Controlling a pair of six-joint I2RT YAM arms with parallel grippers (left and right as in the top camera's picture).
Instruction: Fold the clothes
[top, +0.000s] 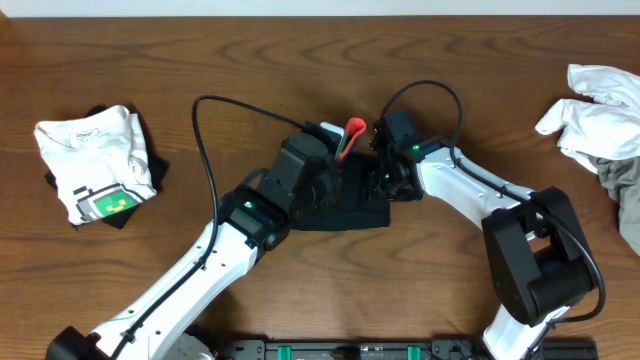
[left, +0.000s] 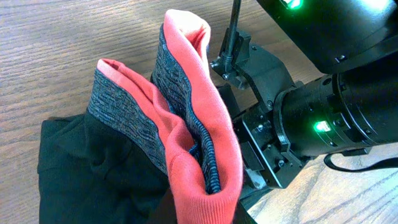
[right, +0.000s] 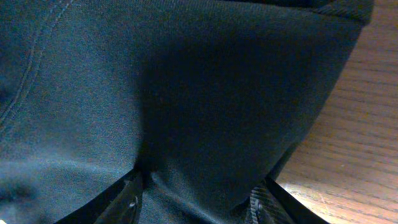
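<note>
Both arms met mid-desk (top: 180, 60) over the black garment (top: 345, 212), which lay partly flat on the wood btwn them. That was the piece being worked. Its coral waistband (left: 186, 124) stood up off the cloth, doubled over on itself with the grey lining showing, instead of lying flat. That fits a lift by the left hand (top: 335, 155) to carry one end across for a fold. In the left wrist view the band filled the near part of the frame, and that hand was closed on the cloth.

The right hand (right: 196, 202) was low on the opposite side. Its fingers (right: 132, 200) sat either side of a ridge of dark cloth, part open — not clamped on the garment, but set there prob. to pin that edge so the body wouldn't slide while the other end was raised. Wood showed just past the hem at the right of that view, so the hand was near an edge, not the middle. From the left wrist camera the right arm (left: 329, 112) sat very close behind the band, w/ green lights on.

A folded white shirt (top: 95, 160) sat on a dark piece at the far left — the done stack, by the look of it. A loose heap of white and grey clothes (top: 600, 120) waited at the right edge, well apart from the arms. So I'd judge the job part done, w/ the fold on the black piece not yet closed.
</note>
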